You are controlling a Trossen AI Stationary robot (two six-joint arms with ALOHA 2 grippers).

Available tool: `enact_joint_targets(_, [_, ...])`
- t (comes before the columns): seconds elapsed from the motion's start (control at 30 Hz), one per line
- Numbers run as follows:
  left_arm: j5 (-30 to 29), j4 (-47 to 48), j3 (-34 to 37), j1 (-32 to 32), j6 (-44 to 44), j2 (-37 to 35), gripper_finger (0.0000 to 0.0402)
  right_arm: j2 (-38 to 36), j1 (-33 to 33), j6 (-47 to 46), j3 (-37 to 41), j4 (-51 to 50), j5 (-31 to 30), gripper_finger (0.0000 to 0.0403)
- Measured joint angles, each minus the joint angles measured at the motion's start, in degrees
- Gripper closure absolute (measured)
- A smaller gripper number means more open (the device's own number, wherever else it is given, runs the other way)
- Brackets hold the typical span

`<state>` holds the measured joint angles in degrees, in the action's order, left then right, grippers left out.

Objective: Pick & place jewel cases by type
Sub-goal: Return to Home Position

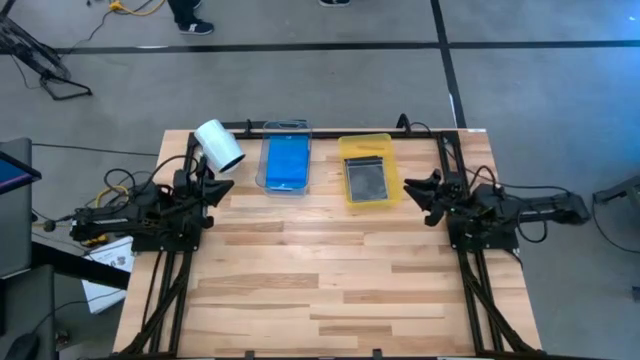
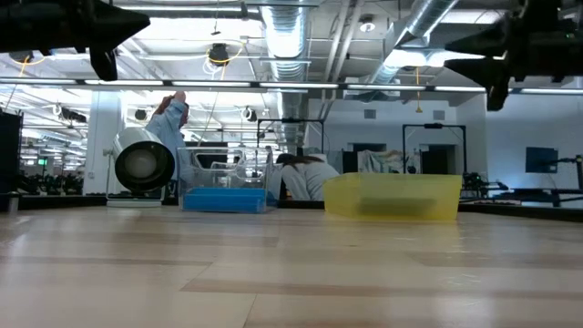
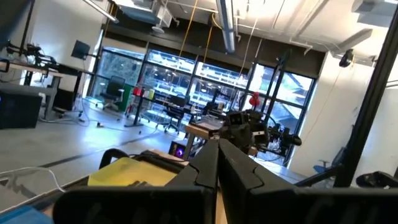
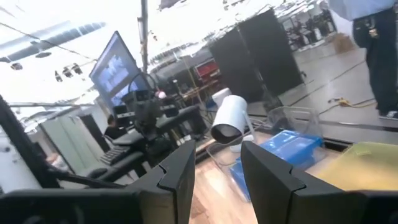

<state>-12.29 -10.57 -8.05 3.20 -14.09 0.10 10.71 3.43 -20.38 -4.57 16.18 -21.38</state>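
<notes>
Blue jewel cases (image 1: 287,160) lie flat in a clear tray (image 1: 264,170) at the table's far side. Dark grey jewel cases (image 1: 366,180) lie flat in the yellow tray (image 1: 392,165) to its right. My left gripper (image 1: 224,190) hangs shut above the table's left edge, pointing right, with nothing between its fingers (image 3: 217,167). My right gripper (image 1: 410,190) hangs above the right edge, pointing left. It is open and empty (image 4: 217,167), with the blue cases (image 4: 287,148) ahead of it. Both grippers are well clear of the trays.
A white lamp stands at the far left, next to the clear tray (image 2: 223,196). The yellow tray (image 2: 392,196) stands at the far middle. Bare wood (image 1: 330,280) fills the table's middle and near half. A person stands beyond the far edge.
</notes>
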Motion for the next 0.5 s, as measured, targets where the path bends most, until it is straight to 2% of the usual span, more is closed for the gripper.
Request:
enact_joint_targets(0.2, [2.05,0.21,0.0,0.0,0.02,0.0,0.0401,-10.01,-1.87,-2.58,4.1,-5.2,2.28,0.0281])
enact_joint_targets(0.4, [5.84,3.85,-0.01,-0.07,-2.55,0.0,0.0401,-10.61,-0.39,-3.04,4.1,-8.29,1.85,0.0281])
enact_joint_targets(0.5, [6.45,-0.27,2.11,-0.38,-2.39,-0.02,0.0401,-10.61,-0.27,-3.19,4.1,-9.1,1.83,0.0281])
